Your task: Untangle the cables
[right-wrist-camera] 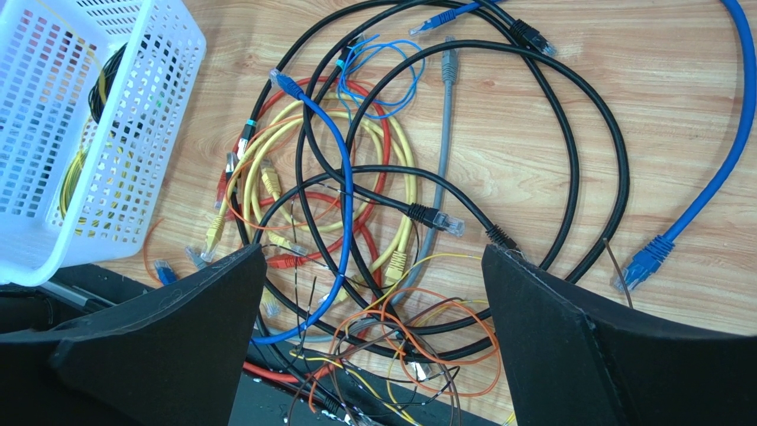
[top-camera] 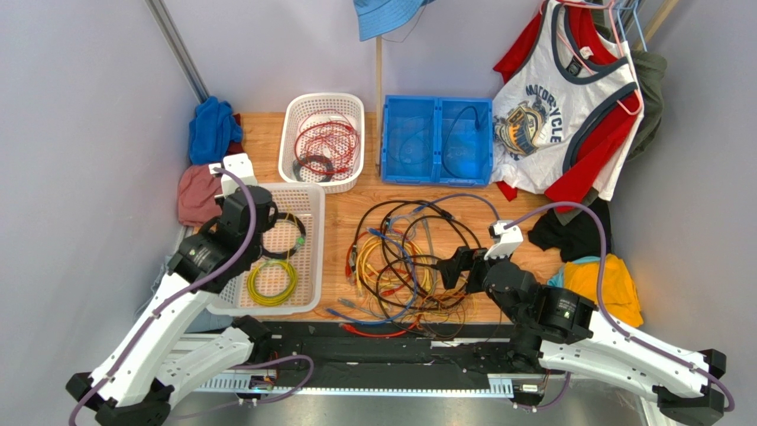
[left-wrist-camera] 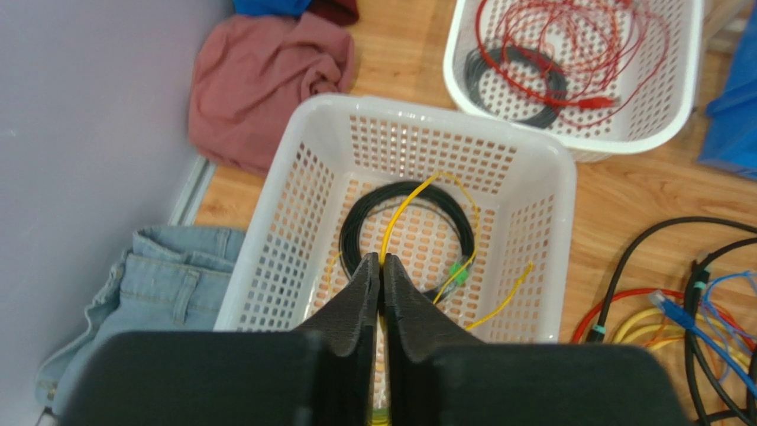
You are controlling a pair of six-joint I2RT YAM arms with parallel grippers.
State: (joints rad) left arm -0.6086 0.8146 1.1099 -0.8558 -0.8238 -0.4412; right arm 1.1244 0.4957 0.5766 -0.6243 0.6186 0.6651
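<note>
The cables (top-camera: pixel 400 257) lie in a knotted heap on the wooden table: black, blue, yellow, red and orange cords with small plugs, also seen in the right wrist view as cables (right-wrist-camera: pixel 355 195). My right gripper (top-camera: pixel 449 266) hovers over the heap's right side, gripper (right-wrist-camera: pixel 371 257) wide open with nothing between its fingers. My left gripper (top-camera: pixel 266 220) is over the white basket (left-wrist-camera: pixel 551 177). It is shut, gripper (left-wrist-camera: pixel 380 263), on a thin yellow cable (left-wrist-camera: pixel 395 222) that runs up across a black coil (left-wrist-camera: pixel 355 231) in the basket.
The near basket (top-camera: pixel 313 266) also holds a yellow coil (top-camera: pixel 272 282). A second white basket (top-camera: pixel 291 133) with red and black cables and a blue crate (top-camera: pixel 386 142) stand at the back. Clothes lie left (top-camera: pixel 197 195), right (top-camera: pixel 613 284), and hang at back right (top-camera: pixel 560 106).
</note>
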